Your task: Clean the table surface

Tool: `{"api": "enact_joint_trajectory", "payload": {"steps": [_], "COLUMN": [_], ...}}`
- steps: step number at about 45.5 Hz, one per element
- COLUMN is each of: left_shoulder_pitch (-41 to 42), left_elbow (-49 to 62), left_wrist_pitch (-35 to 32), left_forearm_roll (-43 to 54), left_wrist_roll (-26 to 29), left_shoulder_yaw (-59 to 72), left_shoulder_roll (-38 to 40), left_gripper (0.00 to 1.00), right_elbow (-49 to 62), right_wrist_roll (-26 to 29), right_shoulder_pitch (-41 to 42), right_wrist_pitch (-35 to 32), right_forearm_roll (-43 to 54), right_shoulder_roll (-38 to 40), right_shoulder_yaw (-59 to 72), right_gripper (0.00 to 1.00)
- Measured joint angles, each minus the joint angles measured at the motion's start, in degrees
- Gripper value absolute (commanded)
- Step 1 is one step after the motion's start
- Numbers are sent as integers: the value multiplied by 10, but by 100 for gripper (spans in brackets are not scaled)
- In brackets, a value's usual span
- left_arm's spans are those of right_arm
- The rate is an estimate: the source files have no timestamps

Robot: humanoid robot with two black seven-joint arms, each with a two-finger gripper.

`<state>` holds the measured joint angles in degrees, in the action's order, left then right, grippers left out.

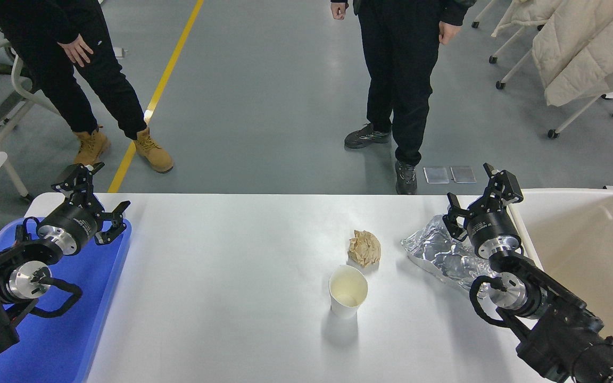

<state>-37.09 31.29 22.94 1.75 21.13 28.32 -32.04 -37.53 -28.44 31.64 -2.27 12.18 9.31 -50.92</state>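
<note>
The white table surface (232, 276) fills the lower half of the head view. On it stand a white paper cup (347, 291), upright and open at the top, and just behind it a crumpled brown paper ball (364, 248). A crinkled silver foil bag (439, 255) lies at the right. My right gripper (479, 199) hangs open above the foil bag's far end, holding nothing. Over the blue tray's far end at the left, my left gripper (91, 199) is open and empty too.
A blue plastic tray (72, 319) lies at the table's left edge under the left arm. A cream-coloured bin (594, 255) stands at the right edge beside the right arm. Two people stand beyond the far side, and wheeled chairs with pale coats are at the top right.
</note>
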Motion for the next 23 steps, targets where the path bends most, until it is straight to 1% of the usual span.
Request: {"api": "enact_joint_trajectory", "payload": {"steps": [23], "left_shoulder_pitch": [1], "left_elbow": [0], "left_wrist_pitch": [0], "left_forearm_roll": [0], "left_wrist_roll": [1], "left_shoulder_yaw": [1], "left_shoulder_roll": [0], "left_gripper": [100], "right_elbow": [1], "right_wrist_roll": [0], "right_shoulder_pitch": [1], "right_wrist_pitch": [-1], "right_forearm_roll": [-1], "right_shoulder_roll": [-7], "right_shoulder_yaw": [1], "right_gripper": [100]}}
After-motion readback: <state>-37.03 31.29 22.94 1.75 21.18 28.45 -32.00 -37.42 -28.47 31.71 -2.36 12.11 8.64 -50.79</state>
